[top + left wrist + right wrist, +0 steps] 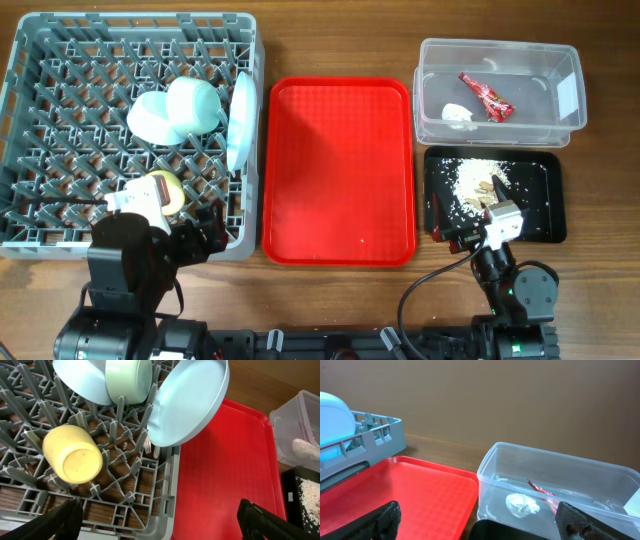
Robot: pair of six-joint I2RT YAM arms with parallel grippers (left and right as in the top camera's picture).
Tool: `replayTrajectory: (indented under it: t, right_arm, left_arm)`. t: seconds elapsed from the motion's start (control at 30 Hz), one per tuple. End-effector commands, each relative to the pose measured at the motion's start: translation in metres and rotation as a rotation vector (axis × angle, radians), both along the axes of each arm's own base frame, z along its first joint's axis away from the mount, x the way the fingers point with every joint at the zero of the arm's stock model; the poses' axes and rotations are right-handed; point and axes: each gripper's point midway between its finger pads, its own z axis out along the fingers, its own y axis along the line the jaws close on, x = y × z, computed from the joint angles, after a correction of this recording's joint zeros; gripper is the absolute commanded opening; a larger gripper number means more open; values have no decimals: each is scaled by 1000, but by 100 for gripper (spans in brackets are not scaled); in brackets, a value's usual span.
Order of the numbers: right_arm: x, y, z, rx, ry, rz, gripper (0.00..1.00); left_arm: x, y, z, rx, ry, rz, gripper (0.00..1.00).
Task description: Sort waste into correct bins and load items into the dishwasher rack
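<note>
The grey dishwasher rack (60,120) holds two mint bowls (192,103), the upright light blue plate (240,118) and the yellow cup (165,190). In the left wrist view I see the cup (73,454), bowls (127,380), plate (192,402) and a white fork tip (148,446) among the pegs. The clear tub (560,80) holds the red wrapper (485,97) and the white napkin (459,114). The black tray (545,200) holds beige scraps (470,178). My left gripper (160,520) is open over the rack's front corner. My right gripper (480,520) is open near the tub (495,467).
The red serving tray (338,170) lies bare between the rack and the bins. Both arms sit at the table's front edge. Brown wooden tabletop shows around everything.
</note>
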Motion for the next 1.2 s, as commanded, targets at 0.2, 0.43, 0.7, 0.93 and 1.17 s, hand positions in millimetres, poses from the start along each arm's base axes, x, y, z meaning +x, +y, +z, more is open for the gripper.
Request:
replayTrajectory:
  t: [0.2, 0.43, 0.7, 0.93, 1.17]
  right_arm:
    - [-1, 2, 3, -12, -16, 15, 100]
    - [-1, 2, 3, -12, -16, 15, 100]
    - [-1, 2, 3, -12, -16, 15, 100]
    - [-1, 2, 3, -12, -16, 15, 100]
    - [-1, 2, 3, -12, -16, 15, 100]
  left_arm:
    - [24, -2, -31, -64, -477, -26, 100]
    - [40, 6, -42, 34, -722, -34, 100]
    - [40, 5, -62, 39, -640, -39, 100]
    - [40, 5, -62, 39, -640, -39, 100]
    - [40, 5, -62, 39, -640, -39, 100]
